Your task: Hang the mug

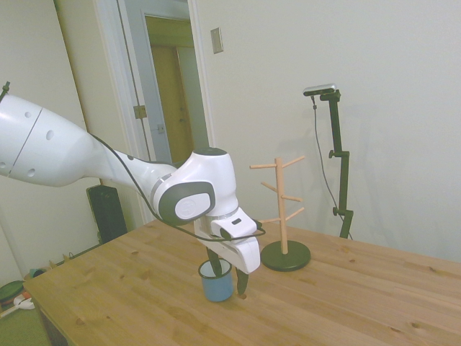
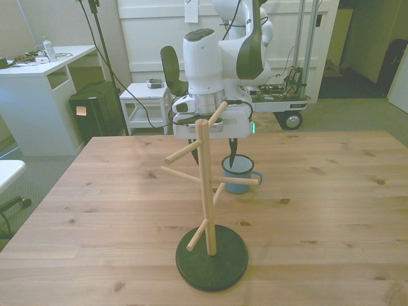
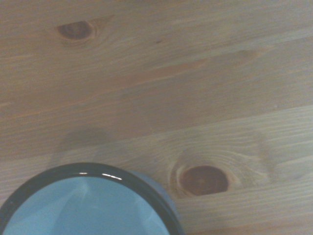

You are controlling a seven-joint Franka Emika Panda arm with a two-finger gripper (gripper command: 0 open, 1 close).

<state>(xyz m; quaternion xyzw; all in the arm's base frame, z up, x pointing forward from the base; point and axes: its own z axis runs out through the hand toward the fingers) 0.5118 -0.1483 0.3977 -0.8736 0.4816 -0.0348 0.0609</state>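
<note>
Wooden table (image 1: 360, 288), knotty pine planks, and that's your whole work surface; pale walls and an open doorway (image 1: 169, 79) sit behind it in the side view, and the front view shows a white desk (image 2: 38, 83) and a small white cart (image 2: 145, 105) past the far edge. Your mug (image 1: 217, 281) stands upright on the table, light blue outside, white inside, thin dark rim, and from the wrist view (image 3: 83, 205) nothing is in it, just the pale interior with a couple of glints on the rim. In the front view the mug (image 2: 239, 175) has its handle pointing to the front view's right, and one peg of the rack crosses in front of its body. Your gripper (image 1: 225, 274) is down at the mug with the fingers apart: in the side view one dark finger (image 1: 214, 263) dips into the mouth and the other (image 1: 243, 281) hangs outside the wall, so the near wall sits between them; you can't tell from these views whether either pad touches the enamel. The mug rack (image 2: 207, 191) is a wooden post with angled pegs on a dark round base (image 2: 211, 261), every peg bare. In the side view the rack (image 1: 282, 209) stands just beyond the gripper, near the mug but apart from it. A dark knot (image 3: 203, 180) in the wood lies just beside the mug's rim in the wrist view.
</note>
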